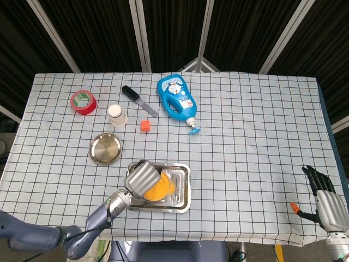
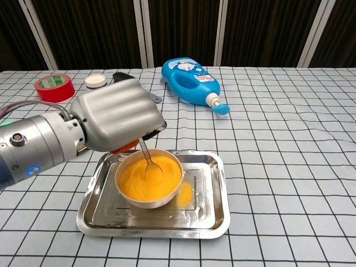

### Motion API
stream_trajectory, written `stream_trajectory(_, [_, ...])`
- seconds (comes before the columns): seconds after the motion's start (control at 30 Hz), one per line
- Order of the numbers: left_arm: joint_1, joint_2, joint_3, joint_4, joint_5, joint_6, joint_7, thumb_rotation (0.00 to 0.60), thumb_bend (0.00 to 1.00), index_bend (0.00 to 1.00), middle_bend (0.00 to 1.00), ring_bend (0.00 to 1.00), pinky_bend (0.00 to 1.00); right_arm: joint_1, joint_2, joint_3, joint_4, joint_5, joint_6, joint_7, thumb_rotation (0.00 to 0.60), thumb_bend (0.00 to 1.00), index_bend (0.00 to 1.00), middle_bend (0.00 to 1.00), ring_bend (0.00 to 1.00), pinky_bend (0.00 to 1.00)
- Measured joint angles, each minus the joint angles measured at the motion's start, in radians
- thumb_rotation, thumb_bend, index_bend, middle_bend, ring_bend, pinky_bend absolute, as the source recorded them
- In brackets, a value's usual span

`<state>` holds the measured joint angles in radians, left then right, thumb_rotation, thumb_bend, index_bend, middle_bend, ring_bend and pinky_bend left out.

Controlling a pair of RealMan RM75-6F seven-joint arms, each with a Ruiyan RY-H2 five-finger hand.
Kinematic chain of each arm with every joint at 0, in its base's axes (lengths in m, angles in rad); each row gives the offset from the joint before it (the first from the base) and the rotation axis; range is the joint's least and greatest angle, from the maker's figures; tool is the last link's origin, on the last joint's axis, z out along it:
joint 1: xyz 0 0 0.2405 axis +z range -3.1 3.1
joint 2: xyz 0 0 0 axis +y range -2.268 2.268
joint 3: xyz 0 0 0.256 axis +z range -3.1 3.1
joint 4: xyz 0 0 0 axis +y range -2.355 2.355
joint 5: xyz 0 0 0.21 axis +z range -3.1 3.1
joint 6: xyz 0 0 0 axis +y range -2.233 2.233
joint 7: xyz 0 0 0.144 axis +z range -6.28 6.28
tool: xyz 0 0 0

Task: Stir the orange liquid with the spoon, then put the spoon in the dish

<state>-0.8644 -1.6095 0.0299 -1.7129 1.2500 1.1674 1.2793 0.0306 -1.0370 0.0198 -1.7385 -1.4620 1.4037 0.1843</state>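
Your checked table cloth (image 1: 245,136) carries everything, and the biggest thing on it is the steel tray (image 2: 208,214) near the front edge, with a splash of orange on its floor just right of the bowl. Inside the tray sits the white bowl (image 2: 146,201), full of orange liquid (image 2: 142,181). Your left hand (image 2: 117,114) hangs over the bowl's left rim with its fingers curled down around the spoon (image 2: 147,158), whose thin handle runs down from under the hand into the liquid (the spoon's bowl is sunk in the orange and hard to make out). At the back lies the blue bottle (image 1: 176,101) on its side, cap pointing toward the front. The round steel dish (image 1: 105,148) sits left of the tray, close to it but apart. Behind it you have the red tape roll (image 1: 83,101), the white paper cup (image 1: 116,114), the black brush (image 1: 138,100) and the small orange cube (image 1: 145,125). Your right hand (image 1: 327,204) rests at the far right front corner, fingers apart and holding nothing, its thumb tipped in orange.
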Motion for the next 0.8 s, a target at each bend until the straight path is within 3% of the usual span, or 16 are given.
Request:
stream_trajectory(0.47, [-0.006, 0.055, -0.009, -0.018, 0.068, -0.008, 0.016, 0.6, 0.73, 0.8, 1.0, 1.0, 1.0, 0.0, 0.002, 0.0, -0.003, 0.002, -0.002, 0.003, 0.6, 0.31, 0.0, 0.0, 0.0, 0.0])
stream_trajectory(0.8, [-0.057, 0.102, 0.054, 0.019, 0.255, -0.073, 0.116, 0.6, 0.73, 0.8, 1.0, 1.0, 1.0, 0.001, 0.002, 0.0, -0.003, 0.002, -0.003, 0.003, 0.6, 0.31, 0.0, 0.0, 0.0, 0.0])
